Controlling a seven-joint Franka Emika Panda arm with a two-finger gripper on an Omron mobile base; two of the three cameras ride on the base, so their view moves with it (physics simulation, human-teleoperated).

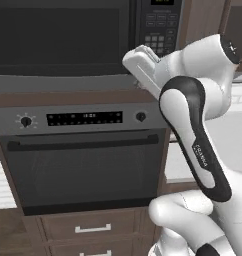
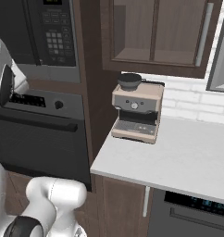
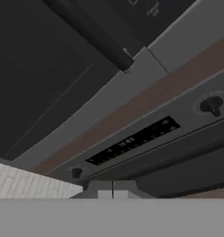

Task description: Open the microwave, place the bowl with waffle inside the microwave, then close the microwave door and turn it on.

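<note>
Here, with the wide built-in microwave's dark glass door [image 1: 60, 35] shut above the knobbed oven [image 1: 83, 165], the two-finger gripper [image 1: 143, 62], its opening impossible to judge, sat near the door's lower right corner; hooking that handle edge squarely seemed advisable.

Dark wood kitchen with built-in oven and pale worktop

A black oven [image 1: 83, 165] with knobs and a bar handle sits above wooden drawers [image 1: 93, 227]. Right of it, a grey worktop [image 2: 178, 159] carries a beige coffee machine [image 2: 136, 113] near its back left corner, under a glass-fronted cabinet [image 2: 155, 32] and white tiled wall [image 2: 197, 99].
</note>
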